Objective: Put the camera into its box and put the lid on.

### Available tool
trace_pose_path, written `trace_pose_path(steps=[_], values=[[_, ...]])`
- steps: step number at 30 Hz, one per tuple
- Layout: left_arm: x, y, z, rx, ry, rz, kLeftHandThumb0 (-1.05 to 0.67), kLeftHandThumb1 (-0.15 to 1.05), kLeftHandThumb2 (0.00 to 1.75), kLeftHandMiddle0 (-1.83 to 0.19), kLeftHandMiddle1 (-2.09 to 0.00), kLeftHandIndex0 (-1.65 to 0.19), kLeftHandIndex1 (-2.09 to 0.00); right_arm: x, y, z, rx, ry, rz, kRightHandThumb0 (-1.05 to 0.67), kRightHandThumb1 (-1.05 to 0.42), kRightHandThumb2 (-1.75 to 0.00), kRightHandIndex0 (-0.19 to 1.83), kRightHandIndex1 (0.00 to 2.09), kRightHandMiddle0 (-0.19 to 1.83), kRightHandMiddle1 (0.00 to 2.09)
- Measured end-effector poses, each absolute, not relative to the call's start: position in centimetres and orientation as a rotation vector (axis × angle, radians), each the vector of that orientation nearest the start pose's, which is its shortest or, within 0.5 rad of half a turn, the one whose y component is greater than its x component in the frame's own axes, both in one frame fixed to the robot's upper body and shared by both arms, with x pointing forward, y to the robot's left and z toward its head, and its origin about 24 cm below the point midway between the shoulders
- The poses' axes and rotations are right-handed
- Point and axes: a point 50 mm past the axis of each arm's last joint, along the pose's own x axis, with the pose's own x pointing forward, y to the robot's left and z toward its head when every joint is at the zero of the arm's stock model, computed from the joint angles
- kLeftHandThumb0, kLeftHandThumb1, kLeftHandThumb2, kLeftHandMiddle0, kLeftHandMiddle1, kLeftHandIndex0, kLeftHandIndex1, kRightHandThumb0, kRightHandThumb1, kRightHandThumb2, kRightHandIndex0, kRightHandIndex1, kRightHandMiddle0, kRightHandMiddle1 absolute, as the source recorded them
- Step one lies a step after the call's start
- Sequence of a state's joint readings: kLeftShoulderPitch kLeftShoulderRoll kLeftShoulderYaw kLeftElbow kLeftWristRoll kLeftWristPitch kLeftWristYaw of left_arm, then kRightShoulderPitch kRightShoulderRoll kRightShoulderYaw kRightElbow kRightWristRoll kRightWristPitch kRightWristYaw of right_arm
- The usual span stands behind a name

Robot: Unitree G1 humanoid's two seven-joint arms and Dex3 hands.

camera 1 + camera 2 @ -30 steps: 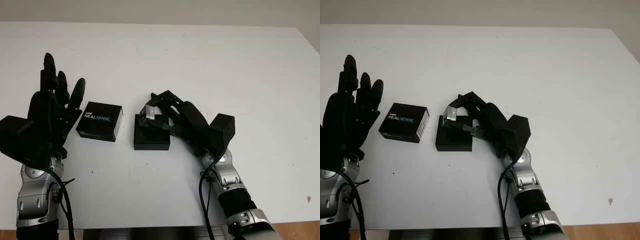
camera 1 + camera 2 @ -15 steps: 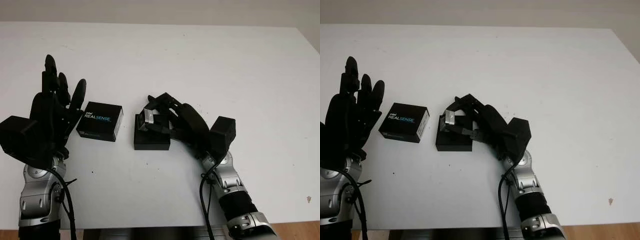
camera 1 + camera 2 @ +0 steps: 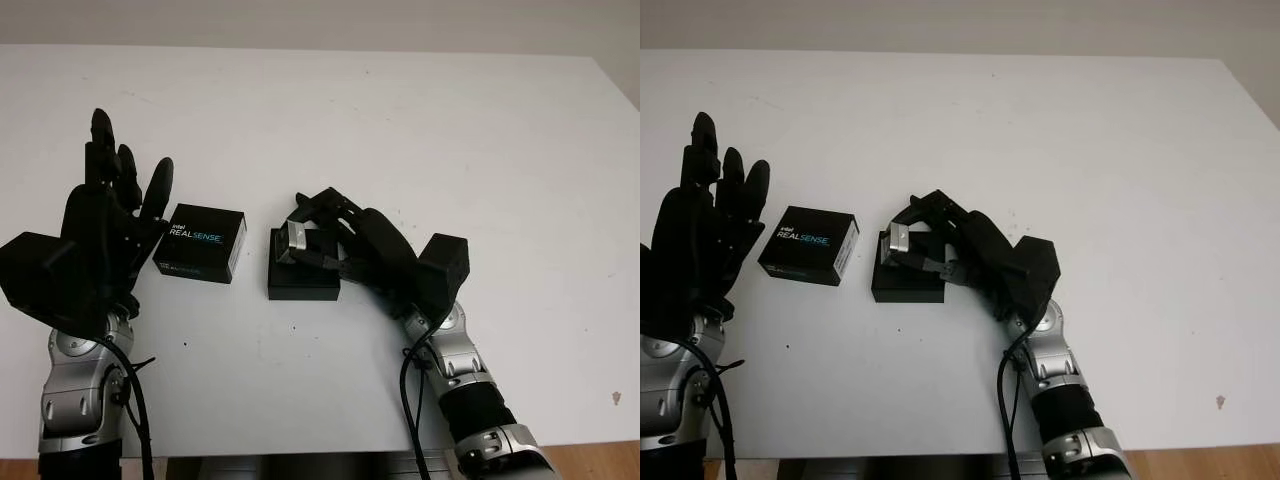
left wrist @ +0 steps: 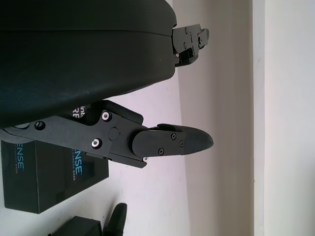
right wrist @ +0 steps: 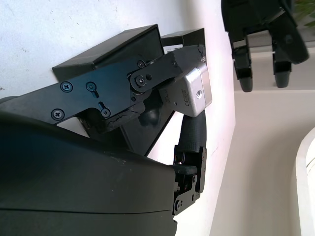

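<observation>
Left eye view puts your right hand (image 3: pixel 345 245) at frame centre, fingers clamped on the small silver camera (image 3: pixel 299 240), held directly over the open black box (image 3: pixel 303 278). The printed lid (image 3: pixel 200 243) lies left of it, beside your open left hand (image 3: pixel 95 235).

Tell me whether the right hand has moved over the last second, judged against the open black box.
Yes, slightly. The right hand, shut on the silver camera, has shifted a little toward the robot's left over the open black box, which has stayed put.
</observation>
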State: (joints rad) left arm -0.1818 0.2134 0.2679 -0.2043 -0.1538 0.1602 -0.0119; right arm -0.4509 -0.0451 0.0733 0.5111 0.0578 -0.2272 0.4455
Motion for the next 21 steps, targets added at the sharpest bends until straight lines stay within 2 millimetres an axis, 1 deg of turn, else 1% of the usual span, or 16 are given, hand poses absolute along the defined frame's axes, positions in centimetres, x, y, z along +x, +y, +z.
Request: trace_pose_path(steps=[3, 9, 21], values=[[27.3, 23.1, 13.7, 0.046, -0.263, 0.175, -0.46, 1.05, 0.35, 0.14, -0.05, 0.17, -0.06, 32.4, -9.1, 6.6, -0.063, -0.130, 0.612, -0.49, -1.00, -0.05, 0.10, 0.05, 0.25, 1.76], [27.3, 23.1, 13.6, 0.038, -0.263, 0.180, -0.46, 1.05, 0.35, 0.14, -0.06, 0.16, -0.06, 32.3, -8.8, 6.6, -0.111, -0.144, 0.624, -0.57, -1.00, -0.05, 0.11, 0.05, 0.29, 1.77], [27.2, 23.0, 13.7, 0.037, -0.271, 0.178, -0.46, 1.05, 0.35, 0.14, -0.05, 0.17, -0.05, 31.4, -9.1, 6.5, -0.217, -0.220, 0.613, -0.52, -1.01, -0.05, 0.08, 0.04, 0.26, 1.78]])
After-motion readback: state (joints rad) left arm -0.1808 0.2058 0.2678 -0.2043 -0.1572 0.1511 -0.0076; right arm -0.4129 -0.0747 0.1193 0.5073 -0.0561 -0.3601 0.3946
